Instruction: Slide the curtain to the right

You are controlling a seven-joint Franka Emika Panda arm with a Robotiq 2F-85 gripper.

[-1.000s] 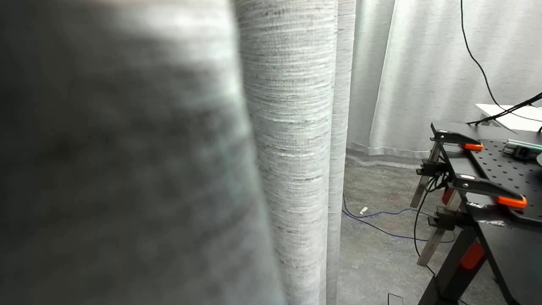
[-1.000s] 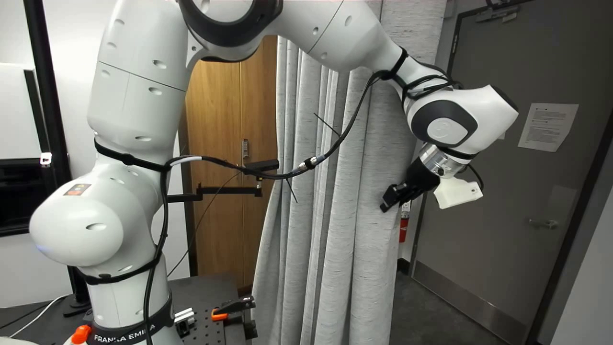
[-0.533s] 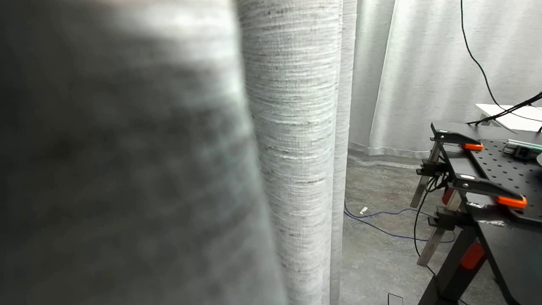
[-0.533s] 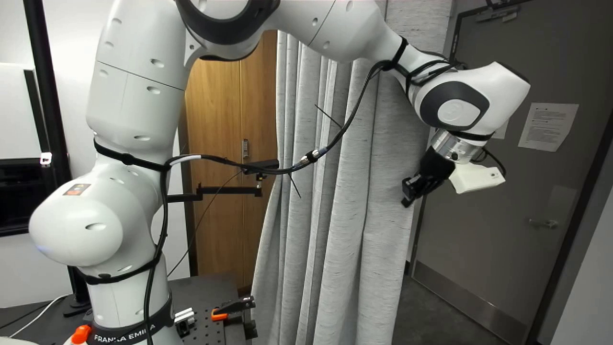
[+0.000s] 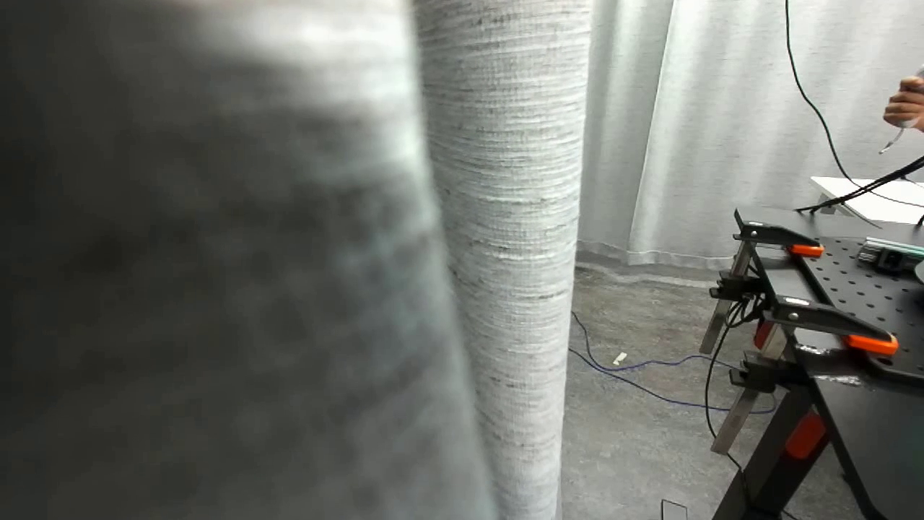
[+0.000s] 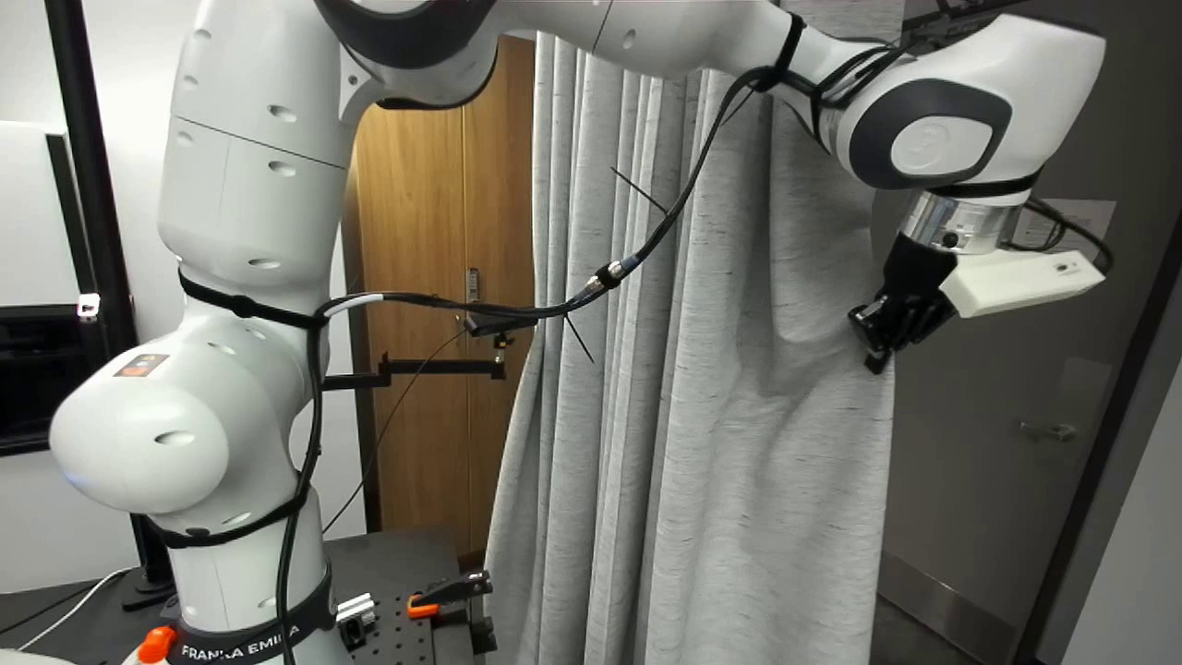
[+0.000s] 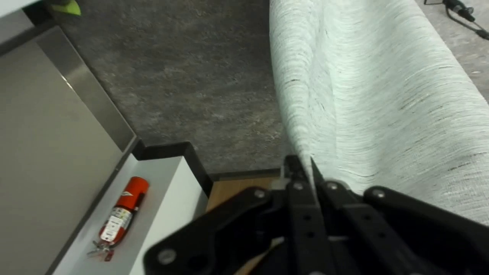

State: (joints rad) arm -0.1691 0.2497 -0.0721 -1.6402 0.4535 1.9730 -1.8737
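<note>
The light grey curtain point(image 6: 776, 480) hangs in folds behind the arm in an exterior view. Its edge is pulled out toward the door. My gripper point(image 6: 874, 358) points down at that edge. In the wrist view my gripper point(image 7: 305, 168) is shut on the edge of the curtain point(image 7: 382, 95), with the cloth pinched between the black fingers. The cloth spreads away to the right of the fingers there. In an exterior view the curtain point(image 5: 512, 217) fills the middle, with a dark blurred fold close to the camera at left. The gripper is out of that view.
A grey door point(image 6: 979, 462) stands right of the gripper. A red fire extinguisher point(image 7: 124, 210) sits by the wall in the wrist view. A black table point(image 5: 866, 289) with clamps and cables is at right in an exterior view, with a person's hand point(image 5: 906, 105) above.
My gripper has moved right toward the door in an exterior view and slightly up. The curtain's edge has gone right with it and its folds have widened. A hand has appeared.
</note>
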